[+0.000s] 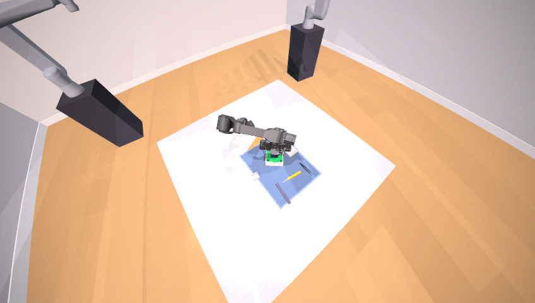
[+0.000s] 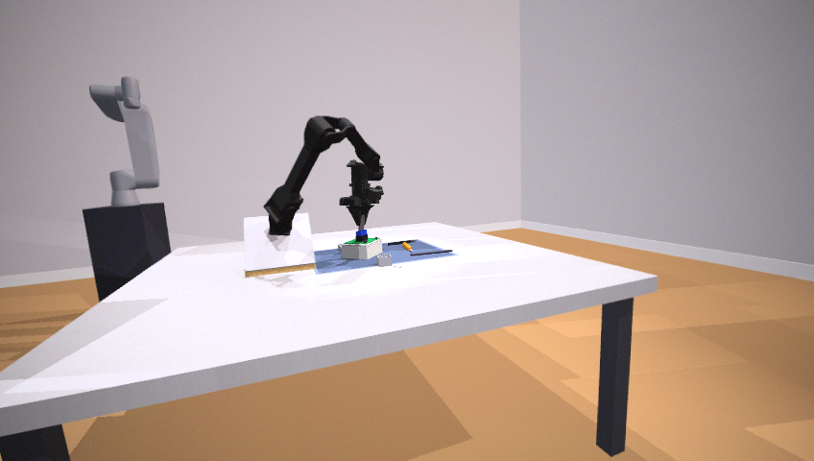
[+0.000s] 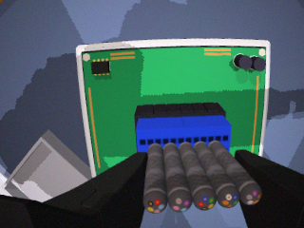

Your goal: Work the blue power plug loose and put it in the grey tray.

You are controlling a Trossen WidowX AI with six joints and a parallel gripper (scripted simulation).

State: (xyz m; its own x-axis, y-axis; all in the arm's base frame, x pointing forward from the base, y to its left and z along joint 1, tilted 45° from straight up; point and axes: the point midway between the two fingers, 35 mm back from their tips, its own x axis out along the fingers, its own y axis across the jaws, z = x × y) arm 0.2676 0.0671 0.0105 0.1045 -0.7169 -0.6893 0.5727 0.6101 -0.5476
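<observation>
The blue plug (image 2: pixel 361 232) (image 3: pixel 183 128) sits at the black socket (image 2: pixel 361 239) (image 3: pixel 180 109) on the green circuit board (image 1: pixel 279 159) (image 3: pixel 190 76). How deep it sits is not clear. Several grey cables (image 3: pixel 190 176) rise from it towards the wrist camera. My gripper (image 2: pixel 361 230) (image 3: pixel 192 162) points down and is shut on the blue plug, one finger at each side; the exact contact is partly hidden by fingers and cables. The grey tray (image 1: pixel 291 151) (image 3: pixel 59 166) lies beside the board, at lower left in the wrist view, with no plug seen in it.
The board's white base (image 1: pixel 274 163) (image 2: pixel 361 251) stands on a blue mat (image 1: pixel 268 180). A small pale block (image 1: pixel 255 175) (image 2: pixel 383 260) lies at the mat's edge. A yellow screwdriver (image 1: pixel 294 175), black tweezers (image 1: pixel 305 168) and a dark strip (image 1: pixel 282 193) lie on the mat.
</observation>
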